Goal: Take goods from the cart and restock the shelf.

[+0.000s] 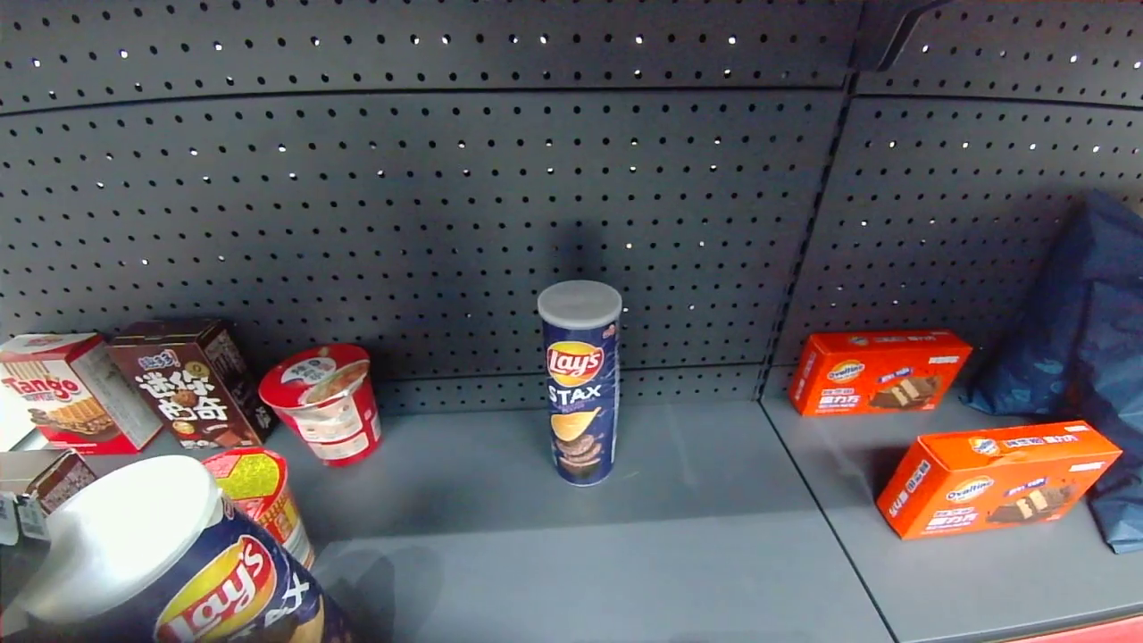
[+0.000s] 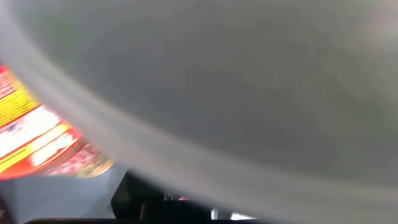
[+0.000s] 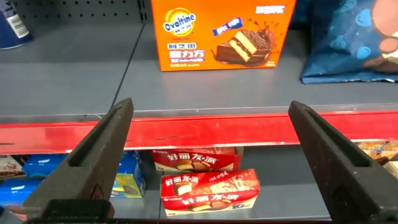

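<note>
A dark blue chips can (image 1: 579, 384) with a grey lid stands upright mid-shelf against the pegboard. A second, identical chips can (image 1: 170, 563) hangs tilted at the lower left, in front of the grey shelf (image 1: 580, 554). Its grey lid (image 2: 249, 81) sits right against the left wrist camera, so my left gripper holds it, fingers hidden. My right gripper (image 3: 209, 106) is open and holds nothing, in front of the shelf's red front edge (image 3: 211, 132), facing an orange cake box (image 3: 221, 34).
On the shelf's left are a wafer box (image 1: 71, 388), a brown box (image 1: 192, 384), a red noodle cup (image 1: 323, 402) and a red-yellow cup (image 1: 259, 491). Two orange boxes (image 1: 875, 371) (image 1: 996, 478) and a blue bag (image 1: 1080, 348) lie right. Red and blue boxes (image 3: 208, 190) are on the lower shelf.
</note>
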